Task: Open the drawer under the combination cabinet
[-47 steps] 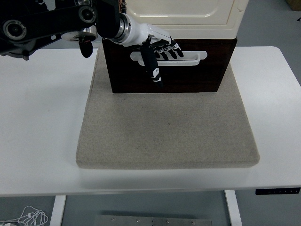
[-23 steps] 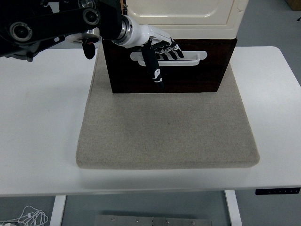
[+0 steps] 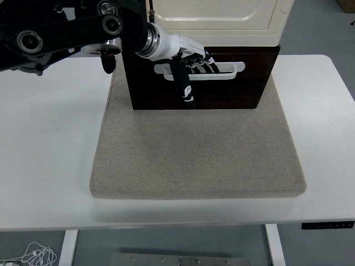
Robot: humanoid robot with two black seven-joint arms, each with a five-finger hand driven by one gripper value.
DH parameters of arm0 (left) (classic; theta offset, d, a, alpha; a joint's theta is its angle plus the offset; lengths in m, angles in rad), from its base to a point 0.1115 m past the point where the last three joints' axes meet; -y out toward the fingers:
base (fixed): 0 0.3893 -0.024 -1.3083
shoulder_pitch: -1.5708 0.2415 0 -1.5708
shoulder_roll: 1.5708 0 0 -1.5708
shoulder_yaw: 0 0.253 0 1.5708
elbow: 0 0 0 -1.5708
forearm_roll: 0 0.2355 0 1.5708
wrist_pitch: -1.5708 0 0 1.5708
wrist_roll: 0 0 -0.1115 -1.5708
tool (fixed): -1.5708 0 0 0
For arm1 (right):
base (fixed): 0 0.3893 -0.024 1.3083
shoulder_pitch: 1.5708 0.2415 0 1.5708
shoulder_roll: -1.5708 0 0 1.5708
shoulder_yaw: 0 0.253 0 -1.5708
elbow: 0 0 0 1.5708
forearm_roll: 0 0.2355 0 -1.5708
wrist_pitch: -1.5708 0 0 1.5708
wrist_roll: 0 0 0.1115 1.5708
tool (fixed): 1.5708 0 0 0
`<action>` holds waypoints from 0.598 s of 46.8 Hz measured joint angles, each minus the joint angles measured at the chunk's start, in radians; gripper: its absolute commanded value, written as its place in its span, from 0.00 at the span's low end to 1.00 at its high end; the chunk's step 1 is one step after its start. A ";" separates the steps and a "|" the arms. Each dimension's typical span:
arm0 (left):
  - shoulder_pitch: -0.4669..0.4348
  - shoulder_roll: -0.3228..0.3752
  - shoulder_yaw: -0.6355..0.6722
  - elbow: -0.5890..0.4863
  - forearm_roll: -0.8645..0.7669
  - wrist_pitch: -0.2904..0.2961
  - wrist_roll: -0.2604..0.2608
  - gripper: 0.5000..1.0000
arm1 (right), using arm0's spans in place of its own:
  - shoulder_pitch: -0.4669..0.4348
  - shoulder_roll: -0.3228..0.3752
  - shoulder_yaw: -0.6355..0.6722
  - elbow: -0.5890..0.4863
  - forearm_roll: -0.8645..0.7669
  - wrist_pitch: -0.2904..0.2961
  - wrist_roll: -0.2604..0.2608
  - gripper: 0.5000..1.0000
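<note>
We see one arm in frame, the left, coming in from the top-left edge; its left hand (image 3: pixel 188 66) sits right at the front of the drawer (image 3: pixel 197 77), the dark brown box at the far middle of the table. The drawer lies directly under and behind the hand, below the cream cabinet (image 3: pixel 213 22) that tops it. Four fingers (image 3: pixel 202 65) are curled into the white handle (image 3: pixel 227 71), a long slot-shaped pull across the drawer's upper front, so we read the hand as clamped on the handle; the thumb (image 3: pixel 186 88) hangs down outside, pointing at the drawer face below the pull. We cannot tell how deep the fingertips go behind the bar. Handle's right end is bare, the hand grips its middle. The drawer front stands a little forward of the cabinet's front edge above it. Drawer and cabinet stand on the far part of one grey felt mat (image 3: pixel 197 155), which lies on the white table (image 3: pixel 44 138). Counts: one hand, one drawer, one handle, one cabinet, one mat, one table. At the bottom left, under the table edge, we see one white cable tangle (image 3: pixel 33 256) on the floor.
</note>
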 measured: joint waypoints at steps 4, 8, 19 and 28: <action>-0.001 0.000 -0.002 -0.003 -0.001 -0.005 0.000 1.00 | 0.000 0.000 0.000 0.000 0.000 0.000 0.000 0.85; -0.004 0.000 -0.004 -0.005 -0.001 -0.034 0.000 1.00 | 0.000 0.000 0.000 0.000 0.000 0.000 0.000 0.85; -0.006 0.001 -0.037 -0.014 -0.003 -0.083 0.000 1.00 | 0.000 0.000 0.000 0.000 0.000 0.000 0.000 0.85; -0.009 0.009 -0.038 -0.020 -0.003 -0.103 0.000 1.00 | 0.000 0.000 0.000 0.000 0.000 0.000 0.000 0.85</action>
